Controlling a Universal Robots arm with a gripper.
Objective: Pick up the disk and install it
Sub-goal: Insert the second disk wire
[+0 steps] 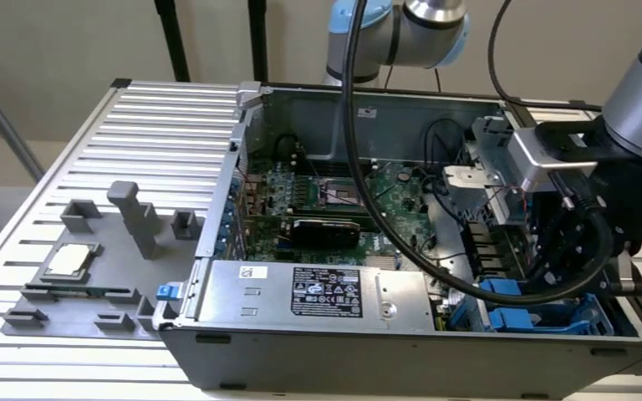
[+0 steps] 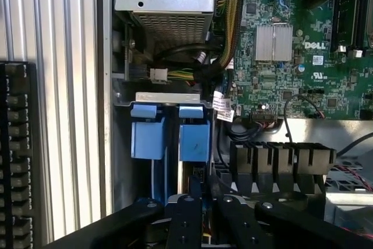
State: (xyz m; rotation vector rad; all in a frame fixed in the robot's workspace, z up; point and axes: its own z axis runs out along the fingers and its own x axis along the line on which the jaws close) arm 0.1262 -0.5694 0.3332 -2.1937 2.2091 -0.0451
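Note:
The disk shows as its bright blue carrier point(image 2: 194, 140), standing on edge in the drive bay of the open computer case point(image 1: 298, 355), in the slot nearer the motherboard. In the exterior view the disk point(image 1: 497, 288) sits low at the case's right end. My gripper point(image 2: 201, 201) reaches down into that bay, and its black fingers point(image 2: 183, 220) sit close together on the far end of the blue carrier. From the exterior view the gripper point(image 1: 535, 288) is partly hidden behind a thick black cable. The drive's metal face and label are hidden.
A second blue carrier point(image 2: 147, 137) fills the neighbouring slot. The silver power supply point(image 1: 310, 292) lies along the case front and the green motherboard point(image 2: 303, 45) beside the bay. A grey fixture point(image 1: 87, 288) with a small silver chip point(image 1: 70, 261) sits on the slatted table at the exterior view's left.

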